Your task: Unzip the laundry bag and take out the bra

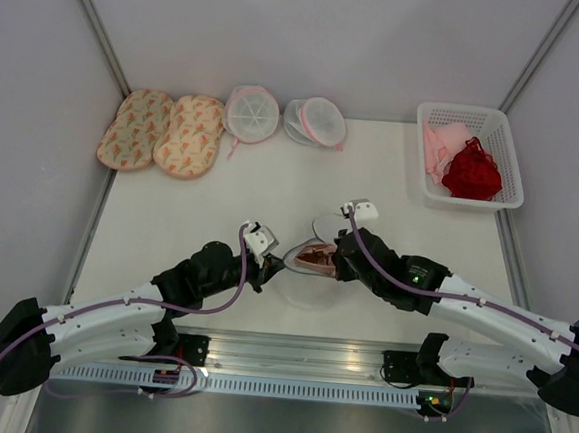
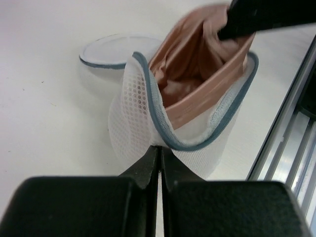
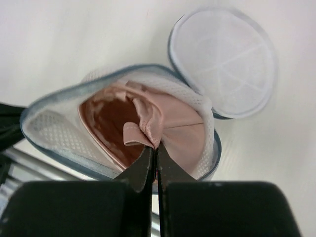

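Inside the unzipped round white-mesh laundry bag (image 2: 131,118), right gripper (image 3: 154,148) jaws pinch the shiny beige-pink bra (image 3: 182,136), left gripper (image 2: 159,149) jaws clamp the rim; lifting out seems next.

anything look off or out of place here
Nothing spilled or torn. The laundry bag is squashed out of round where the left claw pinches it, its lid hanging open from the rim, and the right claw grips the bunched bra inside.
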Motion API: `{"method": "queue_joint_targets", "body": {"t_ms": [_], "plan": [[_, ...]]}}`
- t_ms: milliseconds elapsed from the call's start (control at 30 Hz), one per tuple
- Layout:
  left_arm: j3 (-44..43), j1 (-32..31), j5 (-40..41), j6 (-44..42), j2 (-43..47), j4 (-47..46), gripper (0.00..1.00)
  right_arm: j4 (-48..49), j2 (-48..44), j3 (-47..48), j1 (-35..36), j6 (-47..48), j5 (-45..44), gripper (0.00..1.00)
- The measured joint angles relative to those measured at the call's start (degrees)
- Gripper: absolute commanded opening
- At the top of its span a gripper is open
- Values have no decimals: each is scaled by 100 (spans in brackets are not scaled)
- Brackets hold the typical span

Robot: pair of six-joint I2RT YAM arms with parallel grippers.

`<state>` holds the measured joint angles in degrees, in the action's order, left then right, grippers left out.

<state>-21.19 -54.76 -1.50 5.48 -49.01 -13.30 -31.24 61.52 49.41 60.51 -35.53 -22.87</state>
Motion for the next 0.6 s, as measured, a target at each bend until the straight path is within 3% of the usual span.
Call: {"method": "queue_joint_targets", "body": {"t_ms": [233, 600], "plan": [[0, 0, -2, 2, -37, -35, 2, 0, -483, 841, -345, 308, -828, 0], [7, 0, 0, 2, -70, -4, 2, 1043, -98, 1534, -907, 673, -817, 0]]}}
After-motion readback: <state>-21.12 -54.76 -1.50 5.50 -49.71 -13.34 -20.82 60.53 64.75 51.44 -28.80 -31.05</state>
